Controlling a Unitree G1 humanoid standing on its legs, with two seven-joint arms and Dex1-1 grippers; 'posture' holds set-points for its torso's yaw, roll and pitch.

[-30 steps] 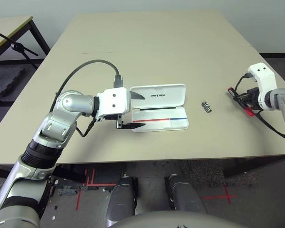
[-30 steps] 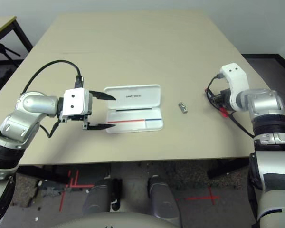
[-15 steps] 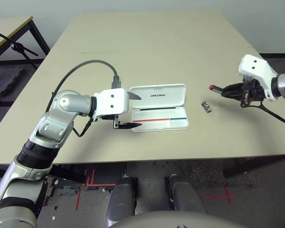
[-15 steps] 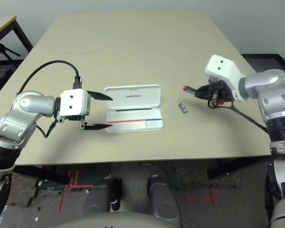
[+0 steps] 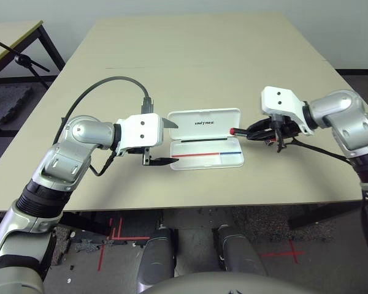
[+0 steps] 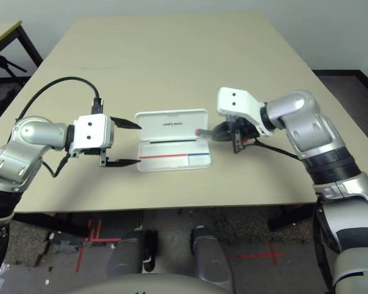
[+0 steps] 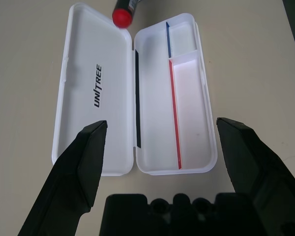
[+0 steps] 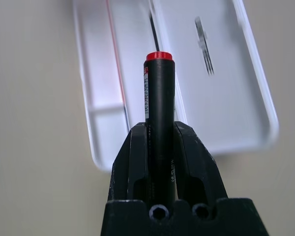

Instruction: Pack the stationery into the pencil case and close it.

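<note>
Right wrist view: right hand (image 8: 160, 147) tight around marker (image 8: 159, 113), over pencil case (image 8: 221, 113).

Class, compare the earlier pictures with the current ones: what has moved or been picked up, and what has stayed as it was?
The right gripper, shut on the red marker, swung in from the table's right edge to the open pencil case; the marker's red tip now sits at the case's right end. The left gripper stayed open at the case's left end, and the case has not moved.
</note>
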